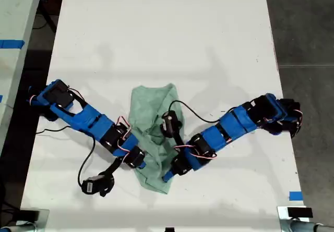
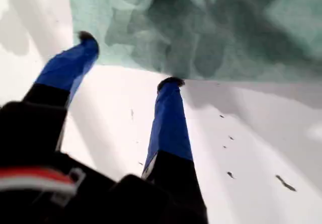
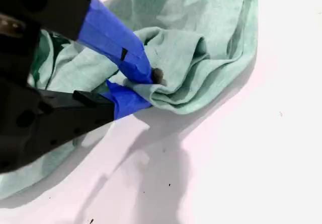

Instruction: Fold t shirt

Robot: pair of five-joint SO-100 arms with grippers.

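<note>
My second gripper [image 3: 146, 90] pinches the t shirt [image 3: 201, 48]; my first gripper [image 2: 131, 58] gapes empty. Thin hem may slip out.

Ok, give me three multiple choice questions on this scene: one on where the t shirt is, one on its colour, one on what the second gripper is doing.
1. In the exterior view, where does the t shirt lie?
A. between one blue arm and the other
B. at the table's far top edge
C. on the floor

2. What colour is the t shirt?
A. white
B. pale mint green
C. blue

3. My second gripper is:
A. open over bare table
B. out of view
C. shut on a fold of the t shirt

Answers:
1 A, an arm flanks it on each side on the white table.
2 B, all three views show that green.
3 C, the second wrist view shows its blue jaws pinching the cloth.
</note>
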